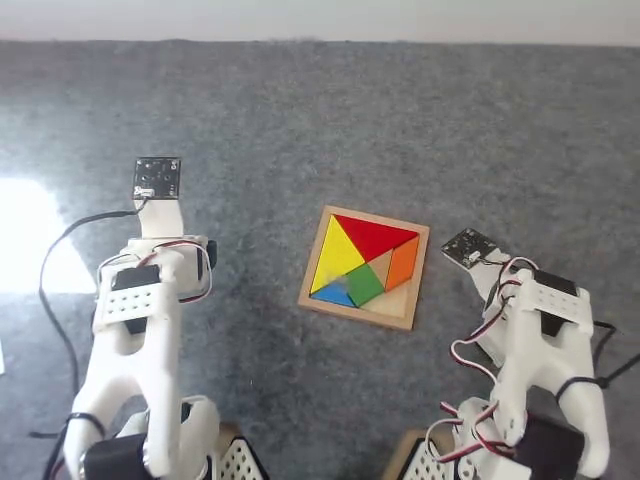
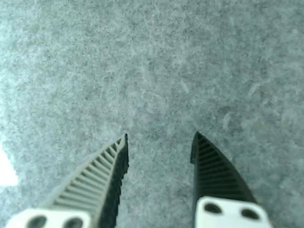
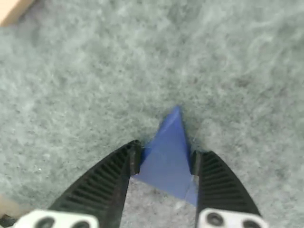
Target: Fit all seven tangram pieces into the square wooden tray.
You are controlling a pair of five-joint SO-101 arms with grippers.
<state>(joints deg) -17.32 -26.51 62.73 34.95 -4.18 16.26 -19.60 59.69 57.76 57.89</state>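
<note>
Your right gripper (image 3: 164, 159) pinches the blue triangle (image 3: 167, 142) between its fingers, tip pointing ahead; the tray (image 1: 392, 302) lies near, to that arm's left.

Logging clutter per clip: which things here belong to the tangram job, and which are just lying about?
Job: wooden tray; red triangle, yellow triangle, orange piece, green piece inside; blue triangle held by right hand.
Lying about: grey mat.

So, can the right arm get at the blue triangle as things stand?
Likely yes: the right end effector sits closed on the blue triangle, touching two of its sides, and nothing stands in the way.
</note>
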